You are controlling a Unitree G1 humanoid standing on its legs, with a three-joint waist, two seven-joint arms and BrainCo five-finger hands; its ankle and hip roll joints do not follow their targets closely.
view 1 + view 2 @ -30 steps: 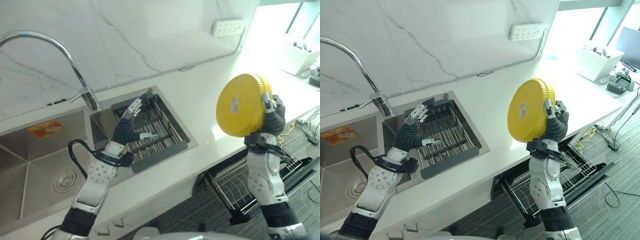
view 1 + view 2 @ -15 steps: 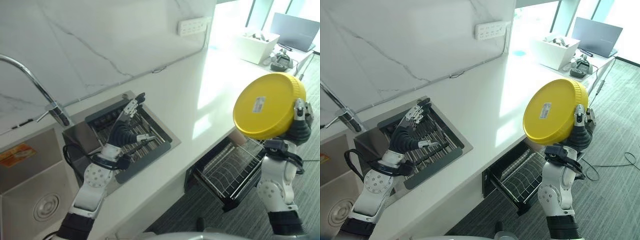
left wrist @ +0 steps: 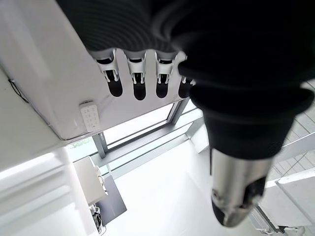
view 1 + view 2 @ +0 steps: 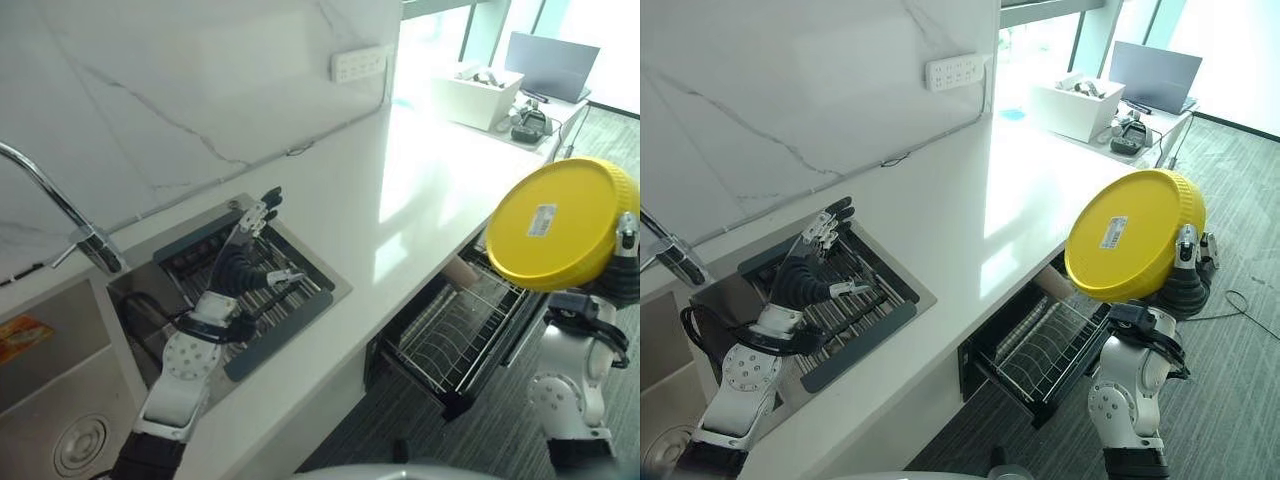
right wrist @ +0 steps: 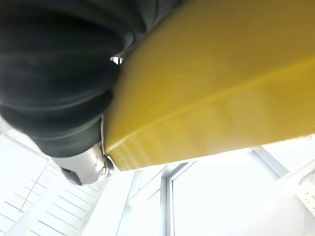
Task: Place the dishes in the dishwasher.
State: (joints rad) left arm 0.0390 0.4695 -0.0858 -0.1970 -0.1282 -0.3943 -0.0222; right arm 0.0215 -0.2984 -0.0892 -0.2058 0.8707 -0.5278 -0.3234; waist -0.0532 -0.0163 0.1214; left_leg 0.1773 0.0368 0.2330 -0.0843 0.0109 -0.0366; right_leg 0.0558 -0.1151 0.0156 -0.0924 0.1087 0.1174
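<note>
A round yellow dish (image 4: 558, 224) is held tilted, its underside with a small label facing me, above and to the right of the pulled-out dishwasher rack (image 4: 455, 338). My right hand (image 4: 1188, 286) is shut on the dish's far edge, and the right wrist view has the dish (image 5: 221, 83) right against the hand (image 5: 54, 73). My left hand (image 4: 245, 262) hovers open over the drain basket (image 4: 287, 323) in the small sink. In its wrist view its fingers (image 3: 133, 78) are straight and hold nothing.
The white countertop (image 4: 400, 190) runs between the sink and the dishwasher. A curved faucet (image 4: 60, 210) and a larger sink basin (image 4: 50, 400) lie at the left. A white box (image 4: 480, 92) and a laptop (image 4: 552, 62) stand at the far right, and a socket strip (image 4: 358, 63) is on the wall.
The camera has swung to the right. My right hand has carried the yellow dish off the counter side, out above the dishwasher rack. The left hand stays over the drain basket.
</note>
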